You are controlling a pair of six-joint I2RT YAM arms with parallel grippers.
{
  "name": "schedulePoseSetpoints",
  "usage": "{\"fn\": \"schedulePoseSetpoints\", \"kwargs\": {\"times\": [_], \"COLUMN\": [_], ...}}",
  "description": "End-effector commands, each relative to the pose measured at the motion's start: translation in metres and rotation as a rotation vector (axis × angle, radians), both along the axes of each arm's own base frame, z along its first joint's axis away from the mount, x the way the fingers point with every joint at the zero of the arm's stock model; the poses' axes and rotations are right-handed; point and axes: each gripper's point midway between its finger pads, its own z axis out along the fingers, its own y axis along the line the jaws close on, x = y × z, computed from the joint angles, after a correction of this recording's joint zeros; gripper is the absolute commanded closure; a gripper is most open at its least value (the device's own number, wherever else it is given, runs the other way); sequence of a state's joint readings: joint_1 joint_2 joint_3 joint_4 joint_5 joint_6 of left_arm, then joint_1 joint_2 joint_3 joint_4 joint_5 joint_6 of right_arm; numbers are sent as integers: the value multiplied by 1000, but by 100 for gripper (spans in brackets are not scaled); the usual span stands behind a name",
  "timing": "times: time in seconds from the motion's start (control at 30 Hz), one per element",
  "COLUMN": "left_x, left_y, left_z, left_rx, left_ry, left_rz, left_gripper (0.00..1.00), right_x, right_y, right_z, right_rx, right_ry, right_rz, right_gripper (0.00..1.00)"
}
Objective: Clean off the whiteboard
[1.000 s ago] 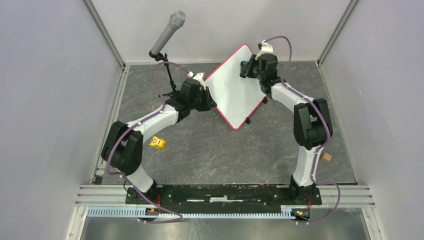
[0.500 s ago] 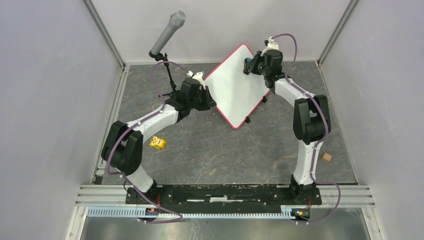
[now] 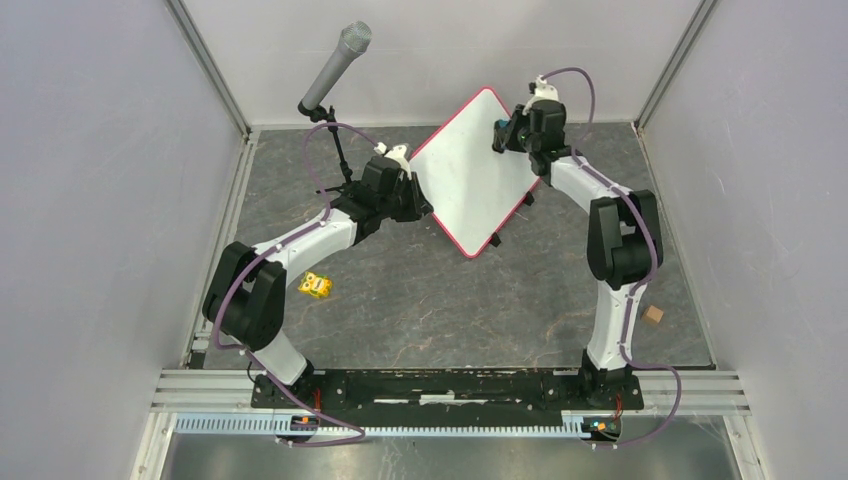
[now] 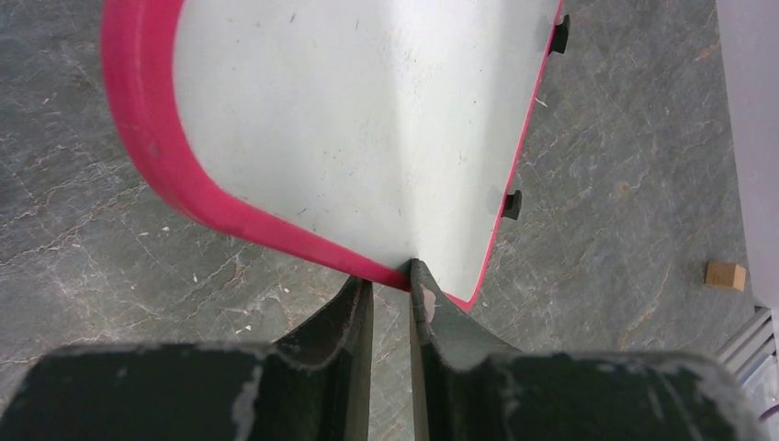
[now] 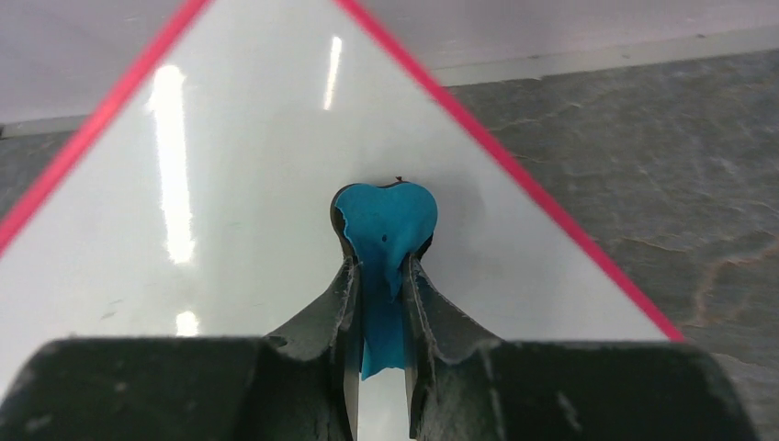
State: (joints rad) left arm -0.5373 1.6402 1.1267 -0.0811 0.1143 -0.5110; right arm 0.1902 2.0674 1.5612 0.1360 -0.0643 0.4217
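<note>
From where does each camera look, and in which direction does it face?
Top external: above and behind the arm bases, facing down on the table; the left arm and right arm show.
Left wrist: on the left arm, facing along the left pincer, shut on the pink frame of the whiteboard.
Right wrist: on the right arm, facing along the right pincer, holding a blue pad at the whiteboard's face.
All three share the whiteboard.

Your right gripper, clamped on its blue pad, has slid a little across the whiteboard near its top corner; the wrist seems slightly turned.
</note>
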Motion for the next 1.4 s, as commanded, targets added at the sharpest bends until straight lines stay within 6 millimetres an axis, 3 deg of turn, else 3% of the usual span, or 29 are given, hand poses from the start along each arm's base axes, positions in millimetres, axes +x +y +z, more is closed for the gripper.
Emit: {"fn": "schedulePoseSetpoints", "kwargs": {"times": [0.0, 0.13, 0.3, 0.47, 0.63, 0.73, 0.87, 1.03, 1.13, 1.2, 1.37], "left_x": [4, 4, 4, 4, 3, 3, 3, 2, 1, -1, -7], "left_y": [3, 3, 3, 3, 2, 2, 2, 3, 2, 2, 0], "left_z": [8, 8, 6, 8, 10, 10, 11, 11, 14, 18, 36], "left_rx": [59, 63, 69, 70, 65, 63, 63, 69, 61, 48, -3], "left_ry": [-62, -65, -64, -67, -68, -69, -69, -59, -47, -51, -75], "left_rz": [-27, -28, -27, -26, -29, -31, -30, -24, -24, -22, -26], "left_gripper": [98, 98, 98, 98, 98, 98, 98, 97, 86, 72, 42], "right_x": [-24, -12, 3, 1, -13, -20, -31, -57, -69, -78, -109], "right_y": [88, 83, 39, -14, -39, -36, -26, -20, -17, -17, -8], "right_z": [61, 52, 19, -18, -36, -32, -10, 6, 22, 29, 24], "right_rx": [10, 3, 6, 24, 3, 9, 25, 28, -8, -40, -111], "right_ry": [-136, -113, -35, 58, 103, 95, 48, -2, -32, -48, -46], "right_rz": [203, 157, 53, -48, -75, -43, 4, 32, 50, 47, 79], "right_gripper": [78, 78, 78, 78, 78, 78, 78, 77, 77, 77, 77]}}
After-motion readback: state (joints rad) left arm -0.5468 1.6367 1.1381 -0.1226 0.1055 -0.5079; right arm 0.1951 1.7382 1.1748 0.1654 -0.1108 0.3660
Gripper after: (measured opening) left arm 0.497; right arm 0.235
